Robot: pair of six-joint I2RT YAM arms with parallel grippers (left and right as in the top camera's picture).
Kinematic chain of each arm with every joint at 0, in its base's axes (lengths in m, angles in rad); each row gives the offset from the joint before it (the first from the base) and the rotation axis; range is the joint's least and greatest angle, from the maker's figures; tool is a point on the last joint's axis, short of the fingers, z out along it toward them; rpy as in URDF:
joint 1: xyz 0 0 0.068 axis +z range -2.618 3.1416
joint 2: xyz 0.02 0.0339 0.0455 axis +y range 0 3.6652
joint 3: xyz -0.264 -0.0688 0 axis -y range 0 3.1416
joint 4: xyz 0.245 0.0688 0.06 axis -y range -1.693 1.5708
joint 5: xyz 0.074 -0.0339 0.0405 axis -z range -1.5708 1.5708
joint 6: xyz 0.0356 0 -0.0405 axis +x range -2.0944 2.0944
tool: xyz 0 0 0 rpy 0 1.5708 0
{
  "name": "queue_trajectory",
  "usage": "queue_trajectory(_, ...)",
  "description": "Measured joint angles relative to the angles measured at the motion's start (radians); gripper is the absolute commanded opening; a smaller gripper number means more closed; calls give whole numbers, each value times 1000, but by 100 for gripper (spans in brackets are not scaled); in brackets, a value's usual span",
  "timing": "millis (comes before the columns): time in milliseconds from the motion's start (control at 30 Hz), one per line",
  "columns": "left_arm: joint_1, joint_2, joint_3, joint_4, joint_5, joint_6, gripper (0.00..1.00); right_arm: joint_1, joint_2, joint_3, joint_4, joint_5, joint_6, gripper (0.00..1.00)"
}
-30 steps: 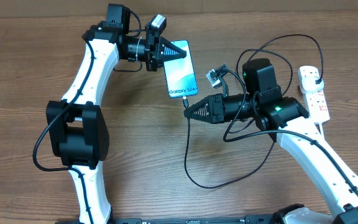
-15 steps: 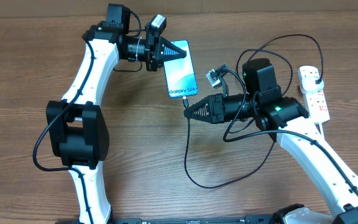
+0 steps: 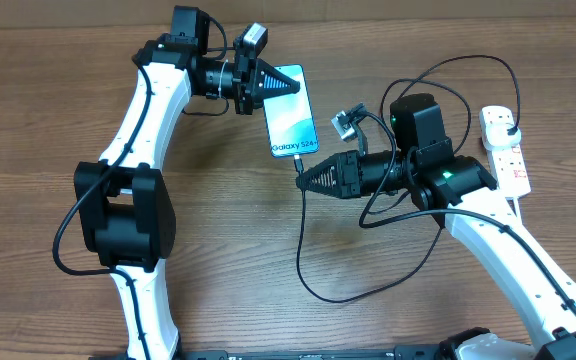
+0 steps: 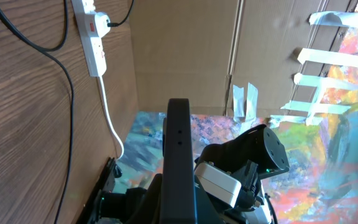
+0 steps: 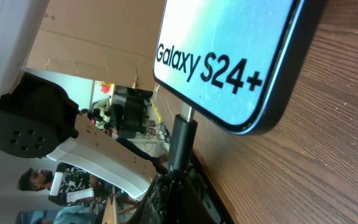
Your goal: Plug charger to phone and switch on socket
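Note:
The phone (image 3: 290, 112) is held above the wooden table with its light-blue "Galaxy S24+" screen up; it also shows in the right wrist view (image 5: 229, 56) and edge-on in the left wrist view (image 4: 179, 168). My left gripper (image 3: 276, 86) is shut on the phone's far end. My right gripper (image 3: 302, 178) is shut on the charger's connector (image 5: 183, 140), whose tip sits in the phone's bottom port. The black charger cable (image 3: 313, 270) loops over the table to a black plug (image 3: 511, 128) in the white socket (image 3: 504, 148) at the right.
The socket's thick white cord (image 4: 112, 121) runs off the table edge. Cardboard panels (image 4: 185, 56) stand behind the table. The cable loops (image 3: 448, 75) lie between my right arm and the socket.

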Motion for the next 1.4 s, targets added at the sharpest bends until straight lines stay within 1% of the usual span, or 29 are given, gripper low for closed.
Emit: queue_trajectory(1400, -18, 0, 0, 4, 0, 0, 4, 3, 0, -2, 26, 9, 21, 4)
